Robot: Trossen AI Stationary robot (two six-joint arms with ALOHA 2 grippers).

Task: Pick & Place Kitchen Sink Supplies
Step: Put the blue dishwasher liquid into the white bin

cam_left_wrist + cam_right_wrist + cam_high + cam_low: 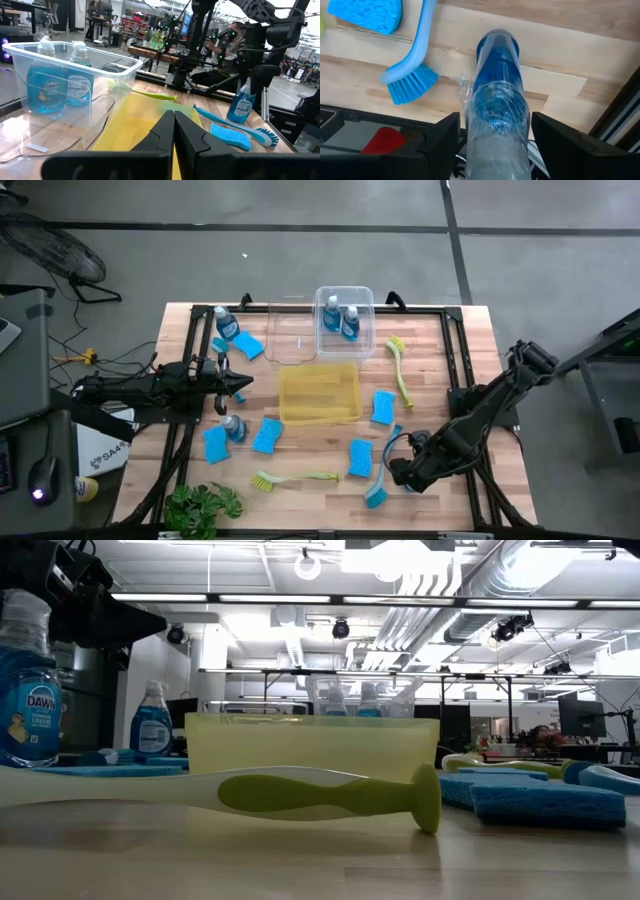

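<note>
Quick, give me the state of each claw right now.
Left claw: shut, holding nothing, beside the yellow bin.
Right claw: closing on a bottle of blue liquid, near the blue brush.

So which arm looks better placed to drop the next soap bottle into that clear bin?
The right: its claw is already closing on a bottle. The left claw is shut and empty, though nearer the clear bin.

Two dark jointed arms flanking the yellow bin (318, 392), matte black wedge-shaped fingers (165, 132), thin cable looping beside the right gripper (400, 472)
</note>
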